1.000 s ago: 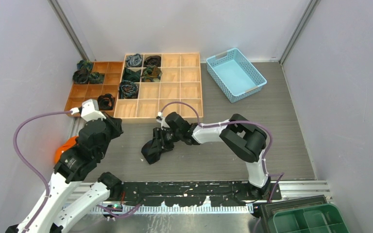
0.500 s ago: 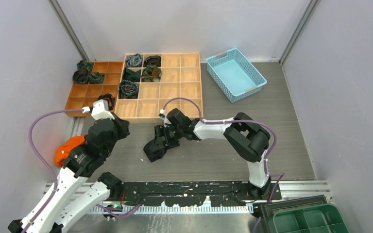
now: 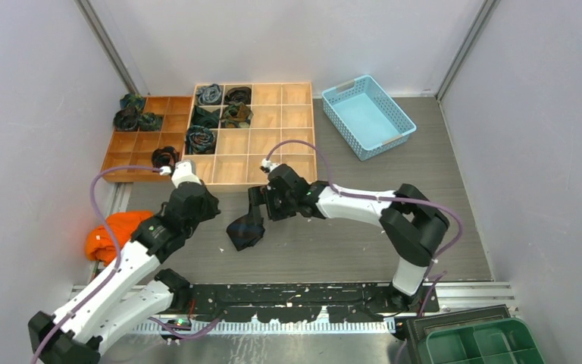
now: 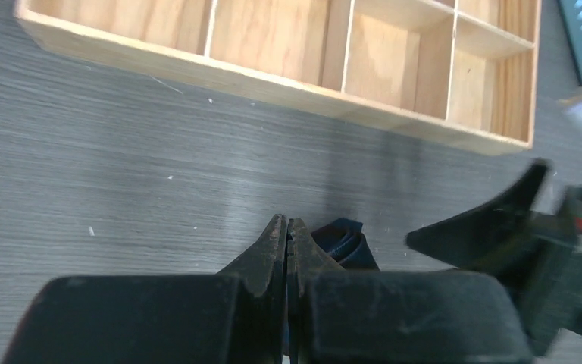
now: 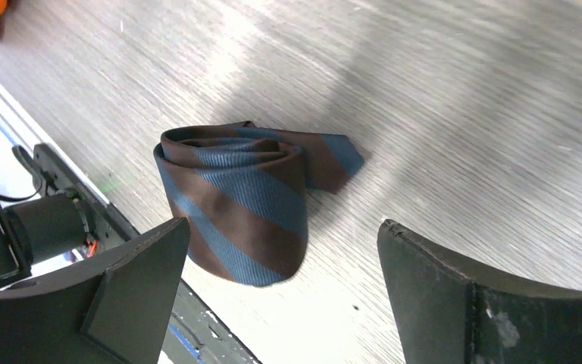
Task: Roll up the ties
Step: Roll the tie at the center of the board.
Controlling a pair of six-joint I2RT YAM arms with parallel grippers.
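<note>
Right claw [image 5: 284, 227] wider, tie [image 5: 235, 189] loose between

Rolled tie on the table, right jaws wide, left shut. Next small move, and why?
Probably open the left gripper. It is shut, with its tip pointed near the rolled tie, and it cannot take the coil while closed. The right gripper stands wide open and holds nothing, so the tie lies free on the table. The wooden tray has empty compartments for it.

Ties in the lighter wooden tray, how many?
5 ties: two in the back row's left cells, two in the second row's left cells, one in the third row's left cell. None seems hidden.
</note>
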